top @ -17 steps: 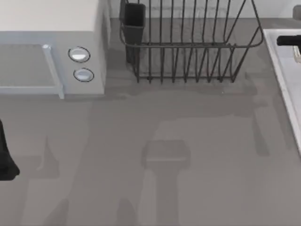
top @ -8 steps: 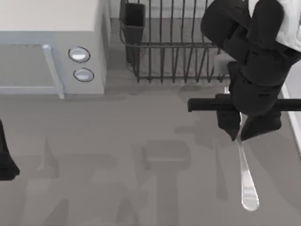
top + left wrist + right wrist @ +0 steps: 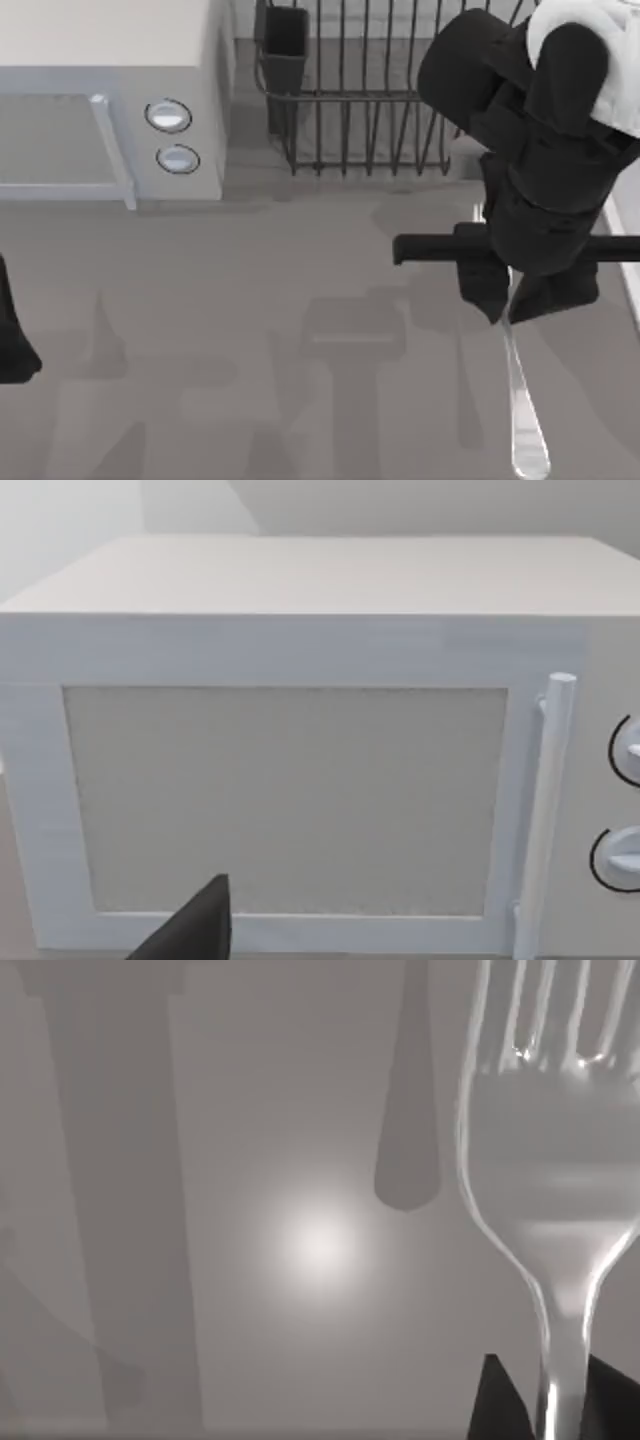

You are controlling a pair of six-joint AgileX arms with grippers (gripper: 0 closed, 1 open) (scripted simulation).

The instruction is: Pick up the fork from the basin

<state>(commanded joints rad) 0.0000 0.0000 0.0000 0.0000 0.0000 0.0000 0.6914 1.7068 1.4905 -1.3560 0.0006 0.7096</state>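
One slim, shiny silver metal fork hangs over the grey table, clamped at its handle by my right gripper, its glossy tines pointing away from the fingers. My left gripper sits parked at the table's left edge, near the white microwave-like box.

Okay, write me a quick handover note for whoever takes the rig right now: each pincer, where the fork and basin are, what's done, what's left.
Right pincer: shut on the fork, held over the grey table near the top view's right side, in front of the wire rack.
Left pincer: parked at the table's left edge, facing the microwave-like box.
Basin: at the right edge, beside the right arm.
Done: fork is gripped and out of the basin.
Left: keep the hold.
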